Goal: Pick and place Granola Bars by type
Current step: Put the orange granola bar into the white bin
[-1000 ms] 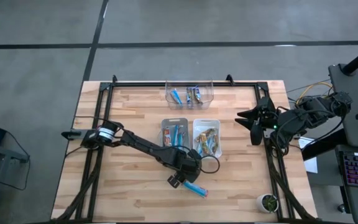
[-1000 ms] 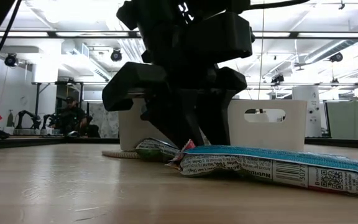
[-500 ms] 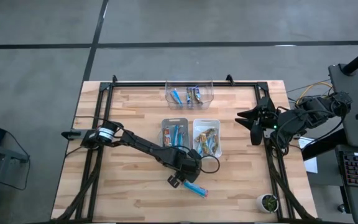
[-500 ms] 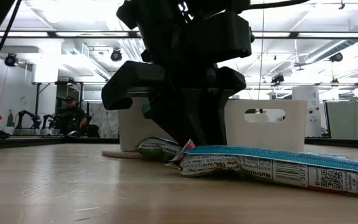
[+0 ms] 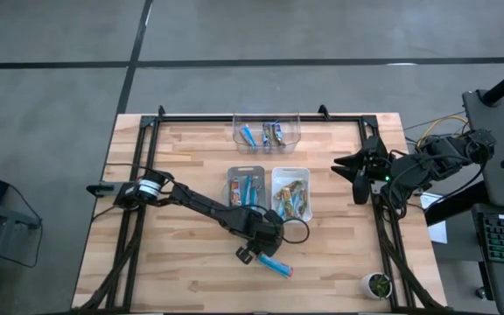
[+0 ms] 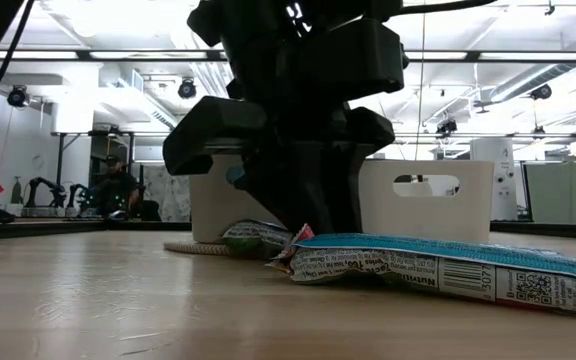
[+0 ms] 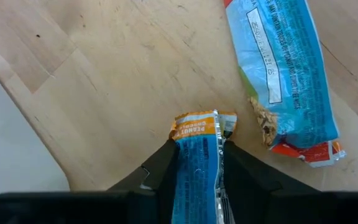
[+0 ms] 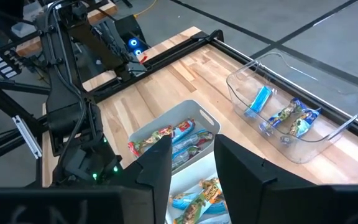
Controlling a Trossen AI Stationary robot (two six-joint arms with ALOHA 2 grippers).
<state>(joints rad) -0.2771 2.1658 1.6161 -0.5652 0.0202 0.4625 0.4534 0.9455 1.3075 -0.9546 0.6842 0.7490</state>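
Observation:
Two blue Granola Bars lie on the wooden table near its front edge. One is a blue bar with an orange end [image 7: 197, 168], and my left gripper [image 7: 197, 144] is shut on it; in the high view that gripper [image 5: 250, 255] covers it. The other blue bar [image 5: 278, 266] [image 7: 284, 74] lies flat just to its right, untouched. In the low view this bar [image 6: 438, 266] lies in front of the dark gripper. My right gripper [image 8: 191, 165] hangs high at the table's right edge [image 5: 357, 171], open and with nothing between its fingers. My left gripper pinches the bar's two long sides [image 7: 185, 155] between its two fingers [image 7: 160, 165], just behind the orange end, which sticks out past the fingertips. The fingers come from above, slanting steeply down. The bar lies on the table.
A grey bin [image 5: 231, 188] and a white bin [image 5: 290, 172] with bars stand side by side at mid-table, just beyond my left gripper. A clear bin [image 5: 296, 131] with a few bars stands at the far edge. A small plant pot [image 5: 377, 283] sits at the front right corner.
My left gripper has shut its fingers inward onto the bar with the orange end, staying in place. The other blue bar has not moved.

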